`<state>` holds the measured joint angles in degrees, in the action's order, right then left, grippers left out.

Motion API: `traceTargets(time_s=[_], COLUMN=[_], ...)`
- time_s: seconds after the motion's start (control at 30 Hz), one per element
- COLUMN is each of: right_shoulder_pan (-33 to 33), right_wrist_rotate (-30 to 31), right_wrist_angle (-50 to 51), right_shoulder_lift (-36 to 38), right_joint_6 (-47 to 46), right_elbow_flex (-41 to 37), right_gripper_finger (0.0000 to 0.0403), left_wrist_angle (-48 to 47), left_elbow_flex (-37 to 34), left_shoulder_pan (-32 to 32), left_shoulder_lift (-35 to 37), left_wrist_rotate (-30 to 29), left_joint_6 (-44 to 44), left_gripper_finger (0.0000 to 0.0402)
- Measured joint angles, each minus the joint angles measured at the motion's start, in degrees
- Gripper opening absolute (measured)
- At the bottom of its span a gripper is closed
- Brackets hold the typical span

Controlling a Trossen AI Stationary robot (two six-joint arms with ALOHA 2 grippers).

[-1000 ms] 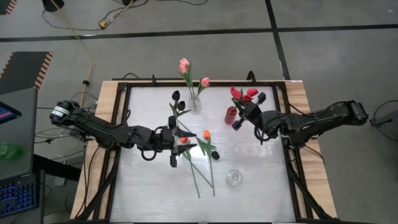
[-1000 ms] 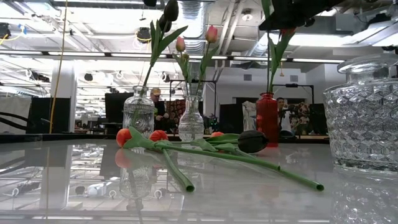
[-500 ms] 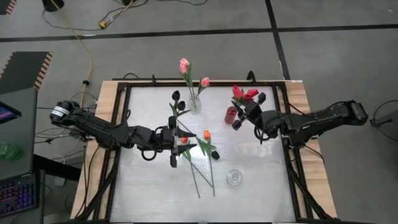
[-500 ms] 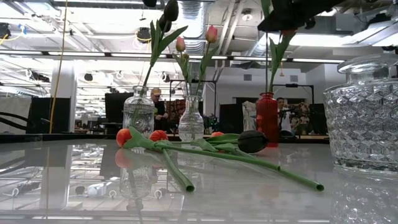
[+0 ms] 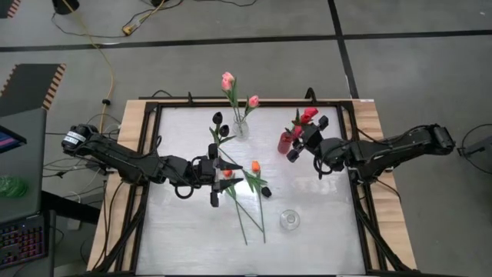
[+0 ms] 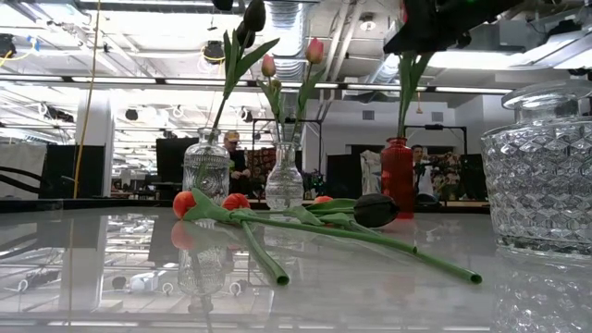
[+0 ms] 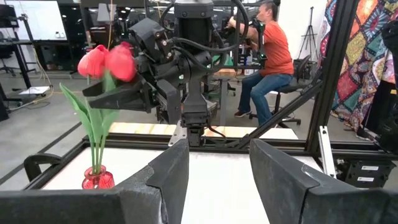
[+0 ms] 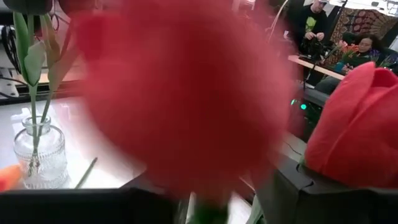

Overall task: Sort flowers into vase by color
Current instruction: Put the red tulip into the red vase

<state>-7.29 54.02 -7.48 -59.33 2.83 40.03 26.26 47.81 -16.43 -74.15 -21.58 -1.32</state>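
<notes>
The sorting looks about half done: pink tulips (image 5: pixel 228 81) stand in a clear vase (image 5: pixel 241 128) upper centre, red tulips (image 5: pixel 305 117) in the red vase (image 5: pixel 285 142) beside the right hand (image 5: pixel 298 139), whose fingers look spread around the stems. Black and orange tulips (image 5: pixel 254 166) lie mid-desk (image 5: pixel 323 223) by the spread left hand (image 5: pixel 221 183). Red blooms fill the right wrist view, hiding its fingers.
</notes>
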Motion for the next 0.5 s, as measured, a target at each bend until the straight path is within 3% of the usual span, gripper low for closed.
traceTargets(time_s=[0.5], right_shoulder_pan=[-0.2], right_wrist_rotate=[0.09], right_wrist_angle=[11.13], right_shoulder_lift=[0.0], right_joint_6=[0.12], right_elbow_flex=[2.38], right_gripper_finger=[0.0178], left_wrist_angle=[-0.04], left_elbow_flex=[0.0], left_shoulder_pan=[0.0], left_shoulder_lift=[0.0], left_wrist_rotate=[0.0], left_joint_6=[0.02], left_gripper_finger=[0.0158])
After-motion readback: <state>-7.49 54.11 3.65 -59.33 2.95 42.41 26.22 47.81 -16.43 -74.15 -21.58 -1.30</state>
